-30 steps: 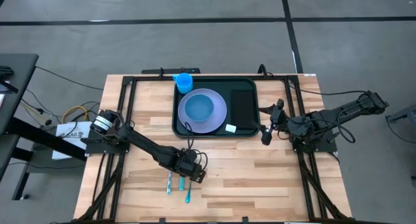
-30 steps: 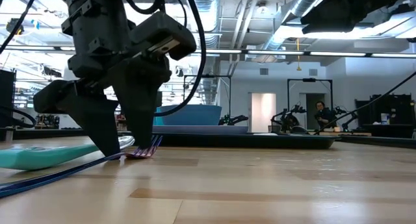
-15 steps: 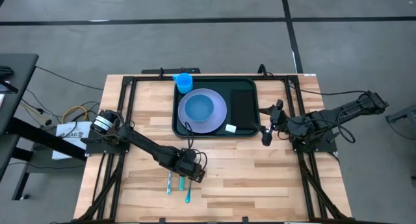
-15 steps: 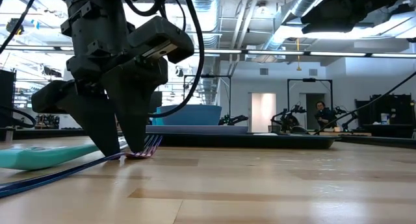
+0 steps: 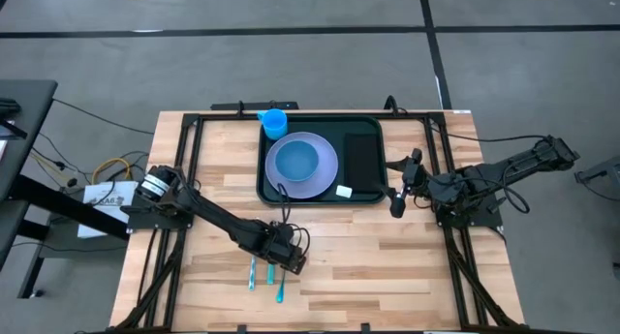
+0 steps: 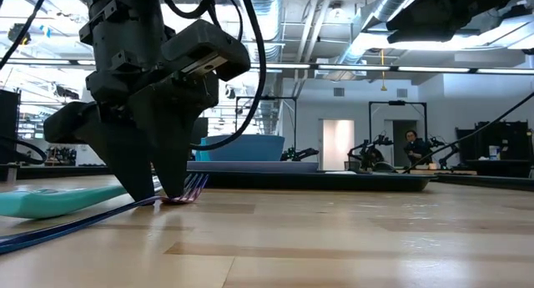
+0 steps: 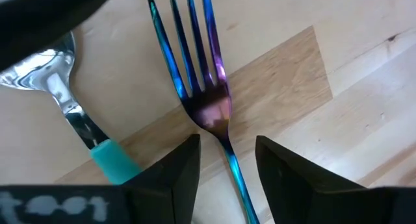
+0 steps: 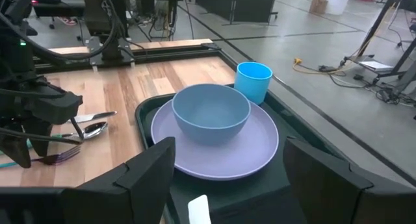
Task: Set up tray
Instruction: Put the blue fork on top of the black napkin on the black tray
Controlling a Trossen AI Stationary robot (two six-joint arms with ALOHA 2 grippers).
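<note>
the left claw (image 7: 224, 175) is down at the worktop (image 5: 387, 266), its two fingers apart and straddling the neck of an iridescent fork (image 7: 195, 74), one finger on each side of the handle; it looks set to grip but has not closed on it. just beside the fork lies a spoon (image 7: 62, 94) with a teal handle, and another teal-handled piece (image 5: 280, 288) lies near them, all on bare wood at about 6 o'clock from the tray (image 5: 276, 194).

the right claw (image 5: 401, 184) waits open just off the tray's 3 o'clock edge, holding nothing.

the tray sits at the 12 o'clock side of the worktop. on it are a lilac plate (image 5: 325, 169) with a blue bowl (image 5: 296, 161) in its middle, a flat black napkin (image 5: 363, 155) toward 3 o'clock and a small white item (image 5: 344, 191) near the 5 o'clock corner. a blue cup (image 5: 274, 122) stands at the 10 o'clock corner.

by my reading the crockery is done and the cutlery is left.
</note>
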